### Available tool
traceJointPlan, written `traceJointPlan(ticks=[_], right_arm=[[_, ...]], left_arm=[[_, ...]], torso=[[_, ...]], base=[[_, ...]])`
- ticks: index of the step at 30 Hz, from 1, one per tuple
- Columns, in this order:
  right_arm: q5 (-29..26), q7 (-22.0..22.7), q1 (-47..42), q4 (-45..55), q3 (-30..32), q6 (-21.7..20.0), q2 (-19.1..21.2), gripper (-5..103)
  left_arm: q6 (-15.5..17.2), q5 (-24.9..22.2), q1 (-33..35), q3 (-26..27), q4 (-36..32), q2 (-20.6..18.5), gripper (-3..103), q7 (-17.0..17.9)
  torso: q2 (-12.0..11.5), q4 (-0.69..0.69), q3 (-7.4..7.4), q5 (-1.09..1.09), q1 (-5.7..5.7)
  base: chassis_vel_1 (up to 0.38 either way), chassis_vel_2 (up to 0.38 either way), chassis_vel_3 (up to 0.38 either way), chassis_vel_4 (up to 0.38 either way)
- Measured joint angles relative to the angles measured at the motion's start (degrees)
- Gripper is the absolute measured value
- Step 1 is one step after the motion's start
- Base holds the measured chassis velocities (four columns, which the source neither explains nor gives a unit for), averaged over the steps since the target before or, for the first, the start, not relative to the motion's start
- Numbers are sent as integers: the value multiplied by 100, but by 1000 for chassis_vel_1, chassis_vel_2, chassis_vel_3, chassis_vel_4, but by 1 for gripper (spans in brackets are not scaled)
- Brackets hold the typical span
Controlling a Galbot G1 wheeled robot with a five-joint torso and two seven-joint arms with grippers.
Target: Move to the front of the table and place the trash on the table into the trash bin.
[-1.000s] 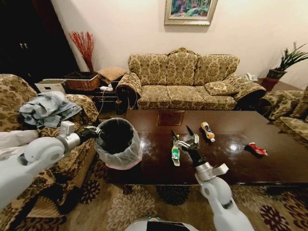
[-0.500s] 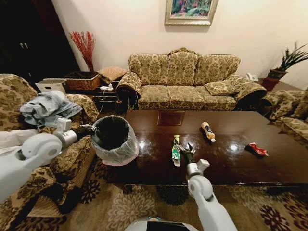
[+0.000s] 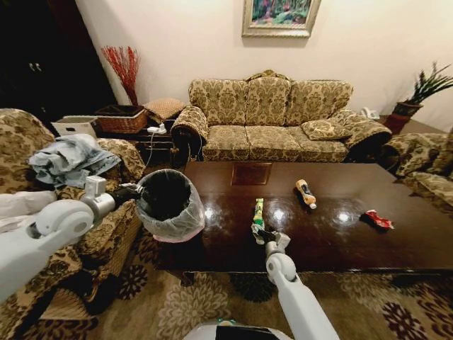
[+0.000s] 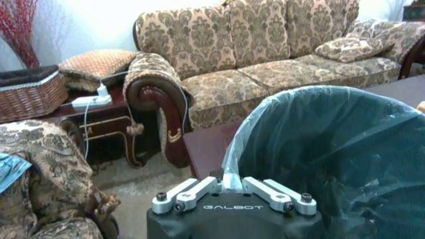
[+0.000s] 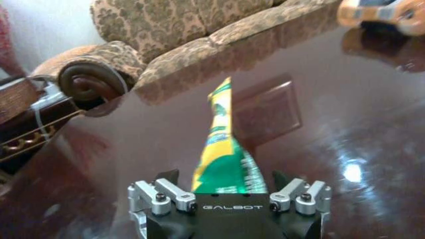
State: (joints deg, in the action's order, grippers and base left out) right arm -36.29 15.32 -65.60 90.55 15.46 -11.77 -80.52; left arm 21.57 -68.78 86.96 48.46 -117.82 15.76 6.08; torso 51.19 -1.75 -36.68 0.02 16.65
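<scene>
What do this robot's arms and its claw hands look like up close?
Both arms are smooth, rounded white shells with grey joints. The left gripper and right gripper each have a black body marked GALBOT in white, silver metal linkages with dark screws, and dark fingers.

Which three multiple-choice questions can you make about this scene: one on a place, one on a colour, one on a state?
1. Where is the green-and-yellow packet?
A. on the sofa
B. on the table, at the right gripper
C. inside the bin

2. What colour is the crumpled wrapper?
A. blue
B. red
C. white

3. In what state is the trash bin?
A. held at its rim by the left gripper
B. standing on the sofa
C. tipped over on the table

Answers: 1 B, it lies on the dark wood at the gripper. 2 B, it shows red near the table's right end. 3 A, the gripper clamps the bag-covered rim.
</scene>
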Motion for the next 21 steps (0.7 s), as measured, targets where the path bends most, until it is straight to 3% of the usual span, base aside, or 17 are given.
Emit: traceJointPlan(ticks=[9, 13, 15, 17, 21], right_arm=[[-139, -39, 69, 28, -117, -170, 42, 67], [-151, -23, 68, 38, -141, -180, 56, 63], [-153, -19, 69, 56, -157, -180, 74, 51], [-153, -19, 71, 60, -161, -180, 79, 51], [-152, 5, 53, 121, -169, -187, 99, 39]], left_arm=[[-128, 63, -22, -42, 49, 101, 2, -62], [-165, 97, -22, -57, 73, 145, 2, -77], [-188, 118, -13, -64, 87, 189, 2, -96], [-193, 119, -11, -65, 88, 196, 2, -100], [-209, 125, -10, -66, 66, 209, 2, -101]], torso=[[0, 0, 0, -3, 0], [0, -1, 0, -3, 0], [0, -1, 0, -3, 0], [0, -1, 0, -3, 0], [-1, -1, -1, -3, 0]], base=[[0, 0, 0, 0], [0, 0, 0, 0], [0, 0, 0, 0], [0, 0, 0, 0], [0, 0, 0, 0]])
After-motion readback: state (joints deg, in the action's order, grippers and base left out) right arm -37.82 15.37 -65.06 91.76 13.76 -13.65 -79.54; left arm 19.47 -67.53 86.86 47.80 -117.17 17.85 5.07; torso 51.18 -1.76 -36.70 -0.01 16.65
